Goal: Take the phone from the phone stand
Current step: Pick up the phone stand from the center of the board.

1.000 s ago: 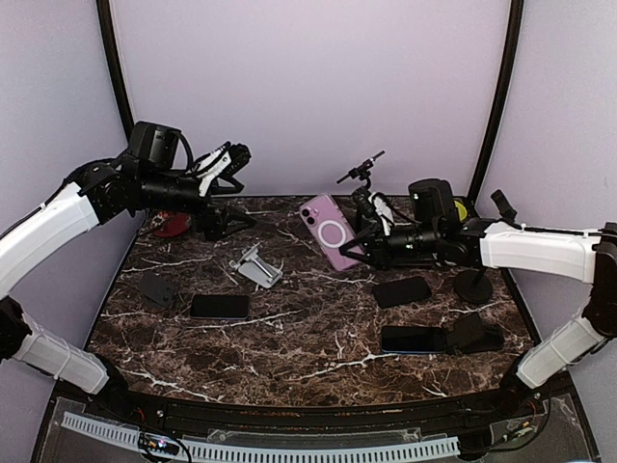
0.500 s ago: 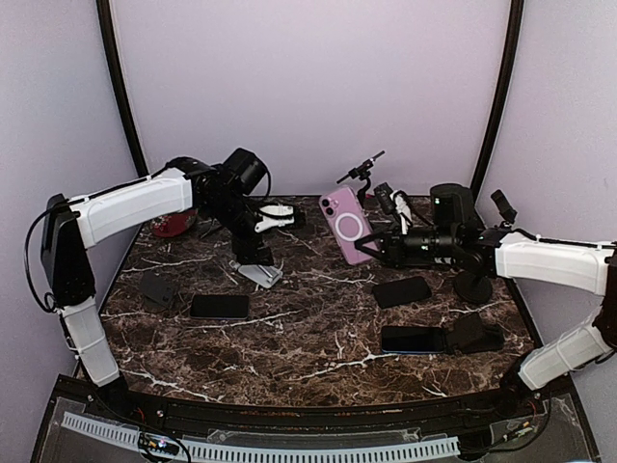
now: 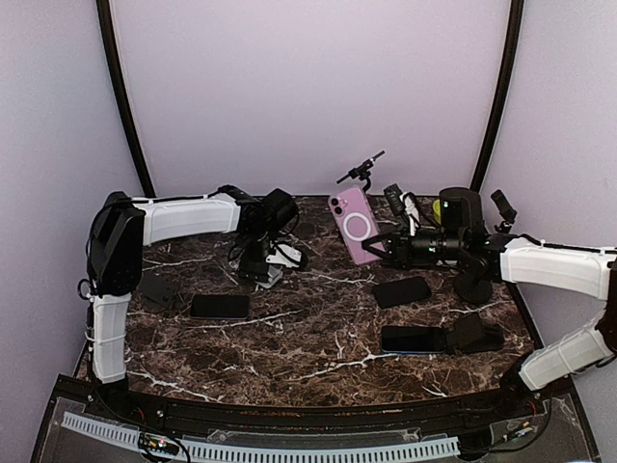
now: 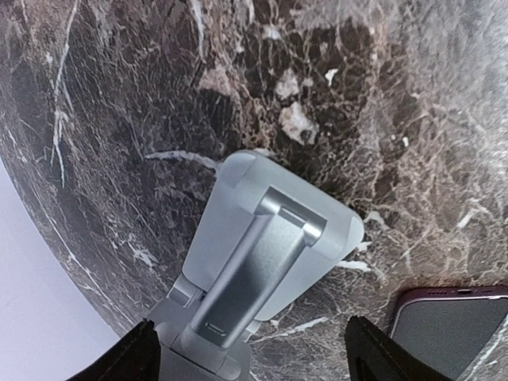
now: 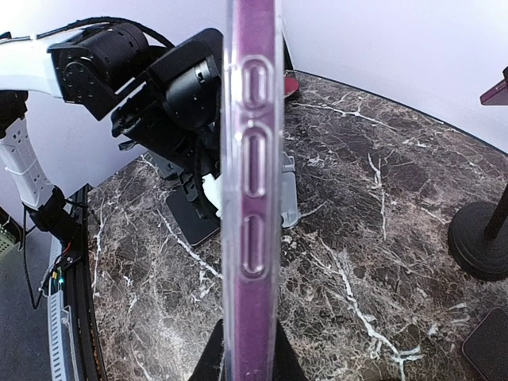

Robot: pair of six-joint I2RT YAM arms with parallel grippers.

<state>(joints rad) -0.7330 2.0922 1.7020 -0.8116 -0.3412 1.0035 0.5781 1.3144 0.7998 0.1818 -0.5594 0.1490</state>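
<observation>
The purple phone [image 3: 354,227] in its clear case hangs upright above the back of the table, away from any stand. My right gripper [image 3: 388,241] is shut on its lower end. The right wrist view shows the phone [image 5: 252,198] edge-on, its side buttons facing the camera, between my right gripper's [image 5: 248,361] black fingers. The silver phone stand [image 3: 262,270] sits empty on the marble. My left gripper [image 3: 277,255] hovers just over it. In the left wrist view the stand [image 4: 262,254] lies between the spread fingertips of my open left gripper [image 4: 254,361], which holds nothing.
Black phones lie flat at the left [image 3: 220,306], at the right [image 3: 402,291] and in front of it [image 3: 413,340]. Black stands [image 3: 475,285] [image 3: 479,333] sit at the right, a dark grey one [image 3: 156,287] at the left, a clamp arm [image 3: 362,174] at the back.
My left arm has swung from the back left down over the silver stand, its jaws narrowing slightly. My right gripper has carried the phone a little right and more upright.
</observation>
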